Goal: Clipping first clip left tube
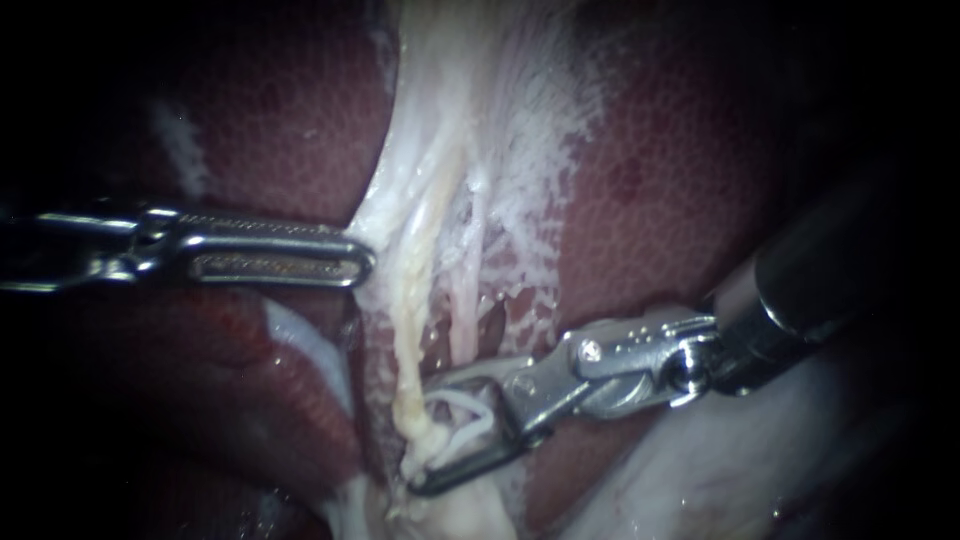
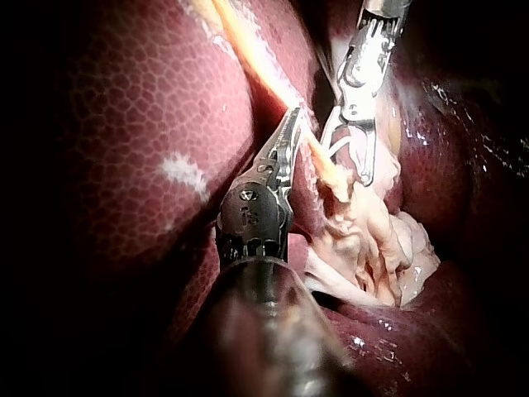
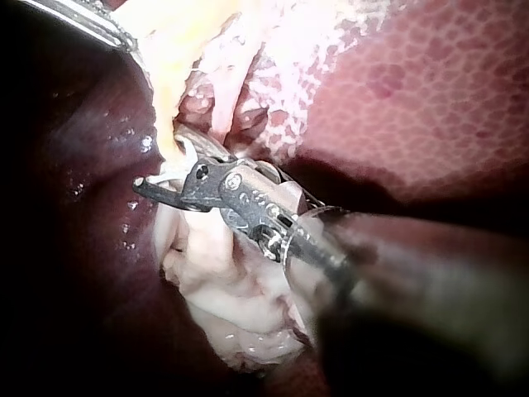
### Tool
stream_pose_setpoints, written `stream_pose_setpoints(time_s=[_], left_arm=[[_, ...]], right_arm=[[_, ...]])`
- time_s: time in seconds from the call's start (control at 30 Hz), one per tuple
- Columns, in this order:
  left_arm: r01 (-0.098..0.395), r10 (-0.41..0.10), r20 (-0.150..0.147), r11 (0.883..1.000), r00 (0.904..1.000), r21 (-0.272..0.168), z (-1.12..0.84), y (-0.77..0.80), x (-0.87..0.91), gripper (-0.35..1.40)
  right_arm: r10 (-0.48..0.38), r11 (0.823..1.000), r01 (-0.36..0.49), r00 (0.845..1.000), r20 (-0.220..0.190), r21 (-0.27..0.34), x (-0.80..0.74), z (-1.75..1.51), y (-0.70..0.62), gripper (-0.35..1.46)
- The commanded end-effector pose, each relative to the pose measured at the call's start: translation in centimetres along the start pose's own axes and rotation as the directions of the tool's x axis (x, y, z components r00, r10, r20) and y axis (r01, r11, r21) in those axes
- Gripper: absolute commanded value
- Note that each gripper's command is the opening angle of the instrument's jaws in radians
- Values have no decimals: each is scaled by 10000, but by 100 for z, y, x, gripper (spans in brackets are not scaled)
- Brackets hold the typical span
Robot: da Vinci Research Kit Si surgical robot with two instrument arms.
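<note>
The left tube point(image 1: 405, 350), pale yellow, runs down the middle of the white tissue to a knotted end. My right instrument point(image 1: 428, 440) comes in from the right. Its jaws stand apart on either side of the tube's lower end and carry a white clip point(image 1: 462, 408) between them. The clip's legs lie around the tube. In the right wrist view these jaws point(image 3: 161, 161) sit against the yellow strand point(image 3: 169, 124). My left instrument point(image 1: 360, 262) is at the left, its jaws pinched on the edge of the white tissue point(image 1: 385, 215). Seen from the left wrist, its jaws point(image 2: 293, 124) grip the tissue edge beside the same strand.
Dark red liver point(image 1: 680, 170) lies on both sides of the white tissue. A thinner right tube point(image 1: 462, 320) runs beside the left one. Pale lumpy tissue point(image 3: 240, 298) lies under my right instrument's jaws, and a pale glistening surface point(image 1: 720, 470) sits under its shaft.
</note>
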Motion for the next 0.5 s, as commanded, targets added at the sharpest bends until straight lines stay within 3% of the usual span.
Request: stream_pose_setpoints(time_s=[0.03,0.5], left_arm=[[1,-1,0,10000,10000,-3,0,0,0,-35],[6,-6,3,10000,10000,-19,2,-2,-1,-35]], right_arm=[[-1,10000,1,10000,8,-19,0,2,1,56],[-6,10000,5,9999,-129,-29,3,15,12,53]])
